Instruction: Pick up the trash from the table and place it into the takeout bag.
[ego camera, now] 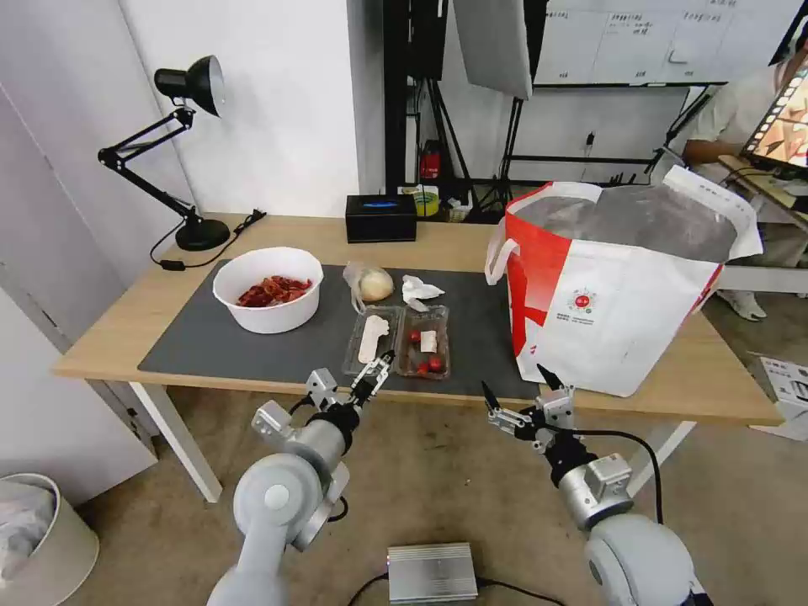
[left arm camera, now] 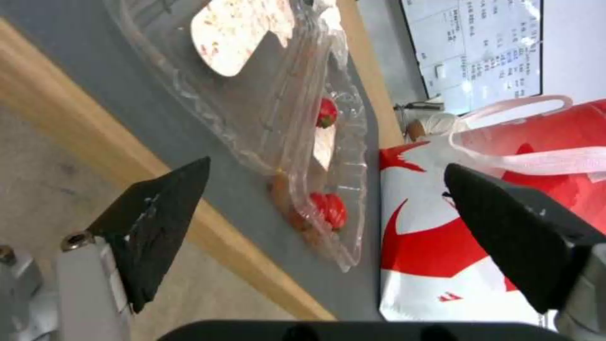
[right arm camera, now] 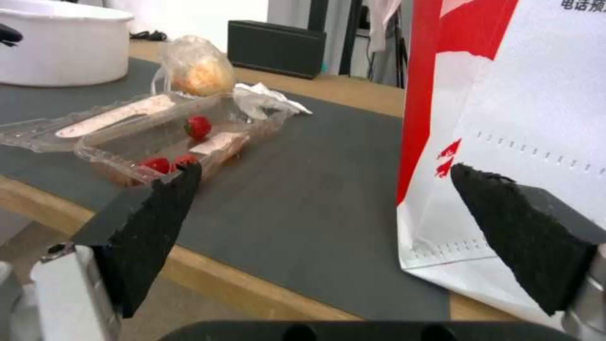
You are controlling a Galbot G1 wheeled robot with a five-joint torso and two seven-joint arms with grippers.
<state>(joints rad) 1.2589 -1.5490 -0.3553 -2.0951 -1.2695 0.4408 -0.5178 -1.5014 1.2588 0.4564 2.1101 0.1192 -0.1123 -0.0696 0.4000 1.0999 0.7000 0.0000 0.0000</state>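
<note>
Item: clamshell tray point(ego camera: 397, 340), centre of frame, on mat nr front edge of counter point(ego camera: 109, 337); opened flat, long axis left-right, tomatoes in right half. Left gripper point(ego camera: 376, 370) at tray's near edge, fingers apart, empty. Right gripper point(ego camera: 515, 396) lower centre-right, fingers apart, empty, nr takeout bag point(ego camera: 619, 290). Judged best approach: straddle near rim, close gently; thin plastic likely flexes.

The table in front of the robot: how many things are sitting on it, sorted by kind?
Trash pieces: 4 (white bowl, bagged bun, crumpled tissue, clamshell tray)
Takeout bag: 1
Black box: 1
Desk lamp: 1
Grey mat: 1
Total: 8
</note>
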